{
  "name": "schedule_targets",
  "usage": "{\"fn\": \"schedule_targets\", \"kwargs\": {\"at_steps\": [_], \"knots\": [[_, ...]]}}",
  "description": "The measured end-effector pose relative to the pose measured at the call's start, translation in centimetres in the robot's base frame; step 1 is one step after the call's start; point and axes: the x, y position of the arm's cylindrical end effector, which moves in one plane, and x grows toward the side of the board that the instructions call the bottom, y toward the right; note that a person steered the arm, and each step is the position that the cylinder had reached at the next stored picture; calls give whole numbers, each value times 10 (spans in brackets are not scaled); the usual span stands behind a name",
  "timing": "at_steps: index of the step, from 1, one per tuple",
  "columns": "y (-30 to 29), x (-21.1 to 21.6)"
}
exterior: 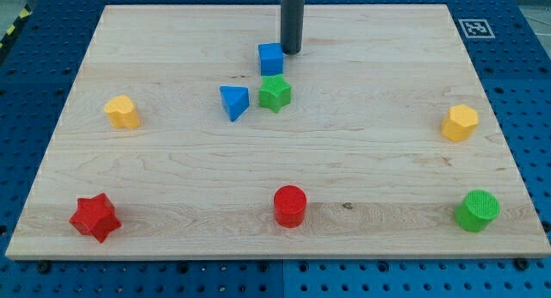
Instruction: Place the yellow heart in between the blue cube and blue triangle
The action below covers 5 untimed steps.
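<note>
No readable text; only a black-and-white marker tag (475, 27) beside the board's corner

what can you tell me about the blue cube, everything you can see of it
The blue cube is a small solid blue block with a matte, plastic look, sitting flat on the wooden board near the view's top centre. Its top face and front face show. My tip stands right at its right side, touching or nearly so. The green star lies just below it, seemingly at its lower edge; the blue triangle sits apart, lower left.
</note>
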Motion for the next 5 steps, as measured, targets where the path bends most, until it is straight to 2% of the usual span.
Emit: {"fn": "schedule_targets", "kwargs": {"at_steps": [2, 3, 4, 5], "knots": [[-34, 26], [-40, 26], [-34, -1], [-100, -13]]}}
